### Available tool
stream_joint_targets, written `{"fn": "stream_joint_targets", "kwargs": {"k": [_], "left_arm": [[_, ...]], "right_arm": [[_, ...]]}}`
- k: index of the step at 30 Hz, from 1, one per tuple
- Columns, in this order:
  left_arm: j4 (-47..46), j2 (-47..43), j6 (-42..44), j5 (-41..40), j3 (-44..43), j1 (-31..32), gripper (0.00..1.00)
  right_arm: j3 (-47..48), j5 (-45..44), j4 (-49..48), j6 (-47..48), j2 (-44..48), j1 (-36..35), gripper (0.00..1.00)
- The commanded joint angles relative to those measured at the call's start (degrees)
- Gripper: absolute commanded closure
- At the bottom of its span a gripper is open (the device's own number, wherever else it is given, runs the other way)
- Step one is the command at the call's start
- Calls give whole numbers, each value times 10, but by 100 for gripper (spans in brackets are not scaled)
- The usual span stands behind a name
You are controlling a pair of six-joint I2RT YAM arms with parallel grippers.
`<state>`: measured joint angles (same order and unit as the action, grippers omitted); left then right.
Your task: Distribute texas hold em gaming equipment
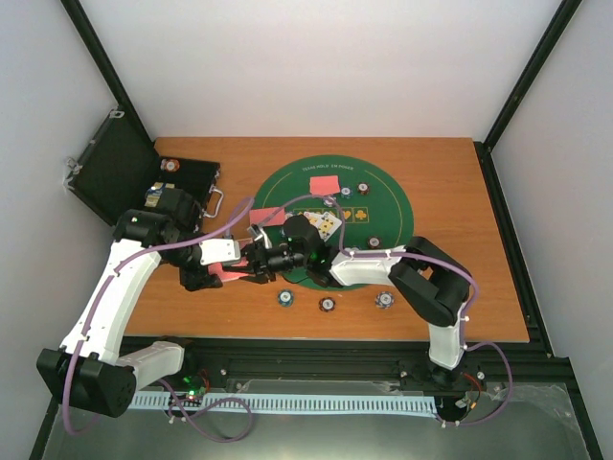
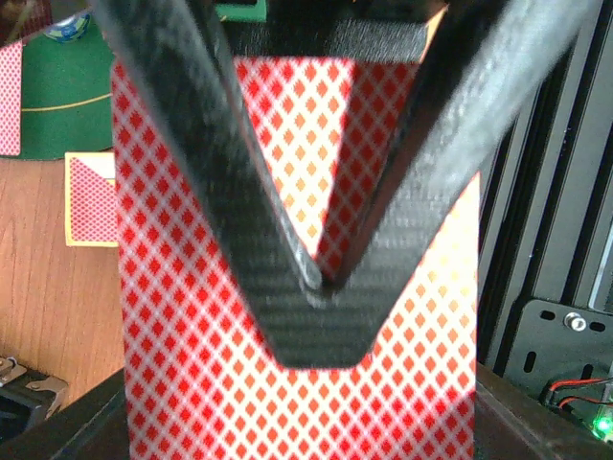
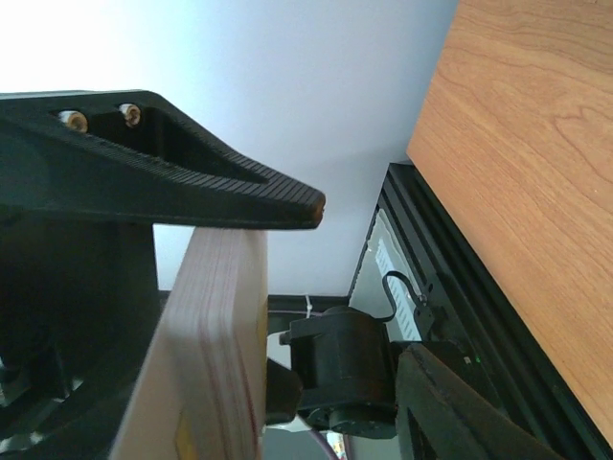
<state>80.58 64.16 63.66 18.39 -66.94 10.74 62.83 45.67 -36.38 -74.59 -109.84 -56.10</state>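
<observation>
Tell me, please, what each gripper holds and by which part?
The left gripper clamps the deck of red-backed cards edge to edge. The right gripper is closing on the same deck: one of its fingers lies over the top card.

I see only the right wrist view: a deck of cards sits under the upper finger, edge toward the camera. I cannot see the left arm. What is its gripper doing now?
Observer: The left gripper is holding the red-backed deck by its opposite edges.
Operator: How near is it to the right gripper?
Observer: Very near. From above, the two grippers almost meet at the near-left rim of the green mat.
Operator: Are chips out on the table?
Observer: Yes, three striped chips lie in a row on the wood, just in front of the mat.
</observation>
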Motion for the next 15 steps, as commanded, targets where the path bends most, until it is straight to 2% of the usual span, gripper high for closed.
{"fn": "stream_joint_targets", "kwargs": {"k": [1,5,11,15], "left_arm": [[1,-8,5,17,-12,2,97],[-3,-9,5,16,-8,2,97],[-4,-10,5,18,-6,2,97],[-6,-11,5,16,-3,2,97]], "right_arm": [[-34,-17,54,16,14,14,53],[-32,-21,78,27,35,15,69],[-14,-24,147,70,64,15,87],[-9,-27,192,96,79,18,92]]}}
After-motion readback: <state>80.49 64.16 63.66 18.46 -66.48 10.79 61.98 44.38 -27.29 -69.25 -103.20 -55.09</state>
